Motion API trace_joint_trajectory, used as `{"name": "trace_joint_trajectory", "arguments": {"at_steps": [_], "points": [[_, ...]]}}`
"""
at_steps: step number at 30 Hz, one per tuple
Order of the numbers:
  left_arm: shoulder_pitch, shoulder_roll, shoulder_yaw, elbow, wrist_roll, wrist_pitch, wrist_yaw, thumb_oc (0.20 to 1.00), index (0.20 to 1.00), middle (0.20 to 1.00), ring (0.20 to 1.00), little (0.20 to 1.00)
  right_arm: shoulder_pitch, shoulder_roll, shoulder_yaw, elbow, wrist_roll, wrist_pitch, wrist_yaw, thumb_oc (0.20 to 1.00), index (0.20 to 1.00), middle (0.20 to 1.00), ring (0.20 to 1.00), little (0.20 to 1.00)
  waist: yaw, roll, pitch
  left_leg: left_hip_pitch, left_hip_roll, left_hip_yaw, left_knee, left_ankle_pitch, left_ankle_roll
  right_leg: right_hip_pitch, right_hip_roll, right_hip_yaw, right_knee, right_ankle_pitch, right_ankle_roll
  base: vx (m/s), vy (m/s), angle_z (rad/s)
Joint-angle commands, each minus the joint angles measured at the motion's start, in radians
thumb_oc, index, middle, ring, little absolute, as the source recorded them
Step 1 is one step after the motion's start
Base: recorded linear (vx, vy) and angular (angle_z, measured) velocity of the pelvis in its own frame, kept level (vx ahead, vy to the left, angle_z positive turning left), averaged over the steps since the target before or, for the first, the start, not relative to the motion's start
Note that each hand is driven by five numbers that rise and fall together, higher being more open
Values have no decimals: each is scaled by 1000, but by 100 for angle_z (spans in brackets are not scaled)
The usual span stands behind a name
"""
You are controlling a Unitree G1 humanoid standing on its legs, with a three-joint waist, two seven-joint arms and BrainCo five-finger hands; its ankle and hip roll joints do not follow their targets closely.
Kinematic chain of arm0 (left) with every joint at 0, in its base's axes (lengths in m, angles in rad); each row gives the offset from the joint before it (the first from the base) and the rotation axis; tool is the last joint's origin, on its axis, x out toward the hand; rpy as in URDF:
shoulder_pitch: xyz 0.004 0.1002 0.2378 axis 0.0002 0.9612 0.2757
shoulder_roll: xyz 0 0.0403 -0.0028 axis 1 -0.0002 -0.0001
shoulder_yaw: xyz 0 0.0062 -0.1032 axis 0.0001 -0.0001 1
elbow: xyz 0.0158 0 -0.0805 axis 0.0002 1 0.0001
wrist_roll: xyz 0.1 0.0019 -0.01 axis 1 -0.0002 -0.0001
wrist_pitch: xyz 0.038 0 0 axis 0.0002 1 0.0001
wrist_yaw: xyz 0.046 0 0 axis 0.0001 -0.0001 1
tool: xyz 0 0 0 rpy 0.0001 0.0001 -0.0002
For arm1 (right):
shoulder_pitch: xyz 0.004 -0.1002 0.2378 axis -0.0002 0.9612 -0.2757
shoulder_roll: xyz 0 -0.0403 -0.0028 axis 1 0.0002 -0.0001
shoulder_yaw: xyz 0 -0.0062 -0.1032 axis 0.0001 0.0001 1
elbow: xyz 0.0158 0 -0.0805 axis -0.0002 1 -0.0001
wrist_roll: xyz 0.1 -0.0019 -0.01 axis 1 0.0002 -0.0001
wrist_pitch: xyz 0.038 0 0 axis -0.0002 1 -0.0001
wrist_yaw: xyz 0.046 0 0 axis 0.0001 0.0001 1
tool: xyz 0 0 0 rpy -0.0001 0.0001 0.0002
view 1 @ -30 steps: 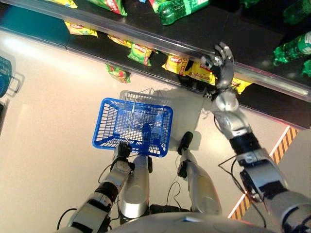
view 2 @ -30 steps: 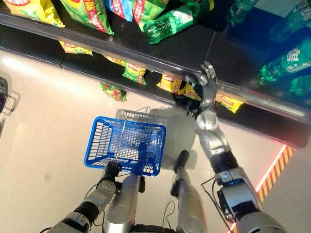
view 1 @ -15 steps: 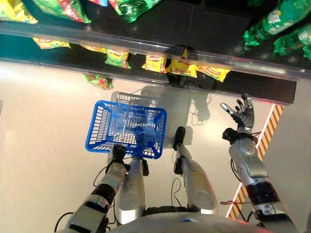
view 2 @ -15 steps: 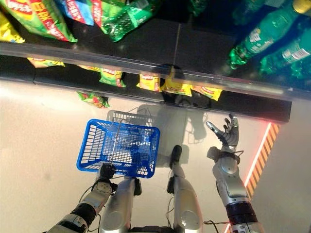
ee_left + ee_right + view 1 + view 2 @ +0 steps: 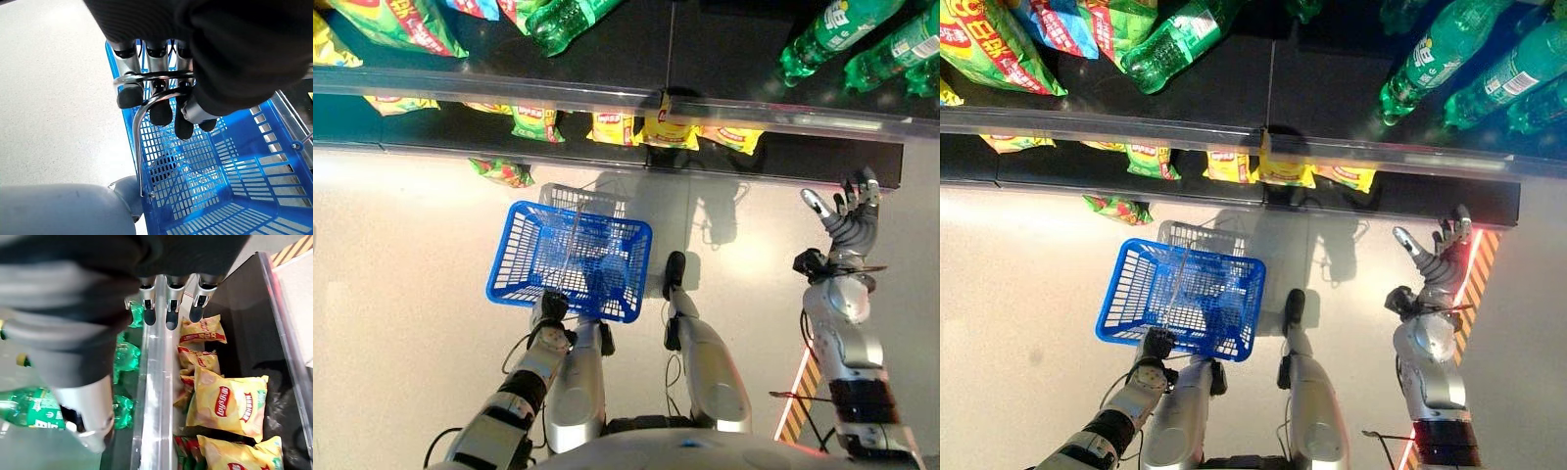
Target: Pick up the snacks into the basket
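Basket: the blue basket [image 5: 570, 259] hangs low in front of the robot, with no snacks in it that I can see.
Left hand: the left hand [image 5: 161, 98] has its fingers curled round the basket's metal handle [image 5: 139, 142].
Right hand: the right hand [image 5: 850, 217] is up in the air, far to the right of the basket, fingers spread and holding nothing.
Snacks: the yellow snack bags [image 5: 668, 129] lie in a row on the dark shelf [image 5: 822, 157], just past the basket.
Which way: from the right hand, the bags lie ahead and to the left.
Nearer hand: the right hand, I think; it is the free one.
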Motion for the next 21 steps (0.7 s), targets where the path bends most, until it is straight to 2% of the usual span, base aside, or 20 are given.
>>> {"name": "trace_joint_trajectory", "arguments": {"at_steps": [1,13,21], "points": [[51,8,15,46,40,15,3,200,200,200,200,200,-27,-55,-77,-96,-25,-56,-32,1000,1000,1000,1000,1000,-19,-28,-44,-18,-26,-17,7,-27,-15,-26,-116,28,62,20,143,-19,-23,-4],[54,-1,-22,49,33,9,-13,200,200,200,200,200,-279,-165,-35,130,-16,10,-83,1000,1000,1000,1000,1000,15,-16,-56,-20,-25,-23,6,-29,-16,-28,-119,21,57,25,141,0,-8,-2],[61,7,-44,54,11,6,-22,200,200,200,200,200,-491,-293,34,346,43,43,-88,1000,1000,1000,1000,1000,38,-13,-49,-16,-25,-31,10,-35,-18,-23,-121,15,67,15,140,2,1,0]]}}
